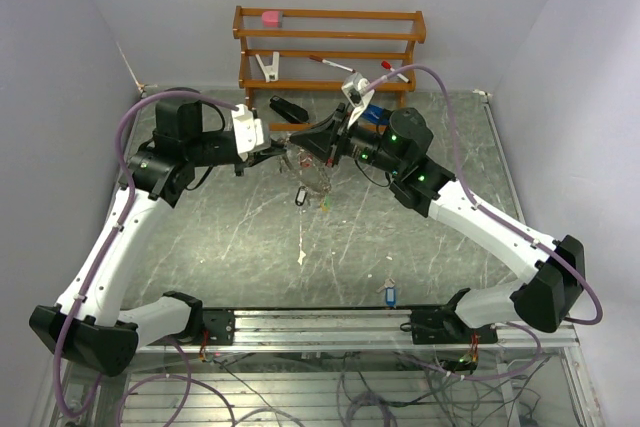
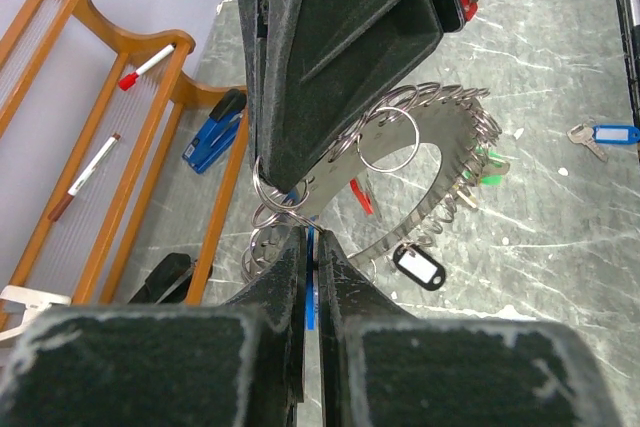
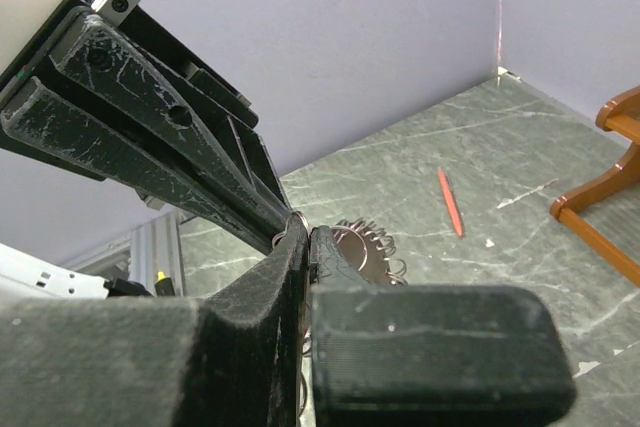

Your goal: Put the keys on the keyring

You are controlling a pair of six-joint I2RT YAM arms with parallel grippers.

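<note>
Bright, even light; soft shadows; faint glare on table (image 1: 250,237); wrist foregrounds blurred.

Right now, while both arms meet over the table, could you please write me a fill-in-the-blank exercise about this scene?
1. The left gripper and the right gripper both have their jaws ___.
2. The loose key lying on the table carries a ___ tag.
3. The tag hanging under the keyring has a ___ frame.
4. The rack at the back is made of ___.
Missing words: shut; blue; black; wood.
</note>
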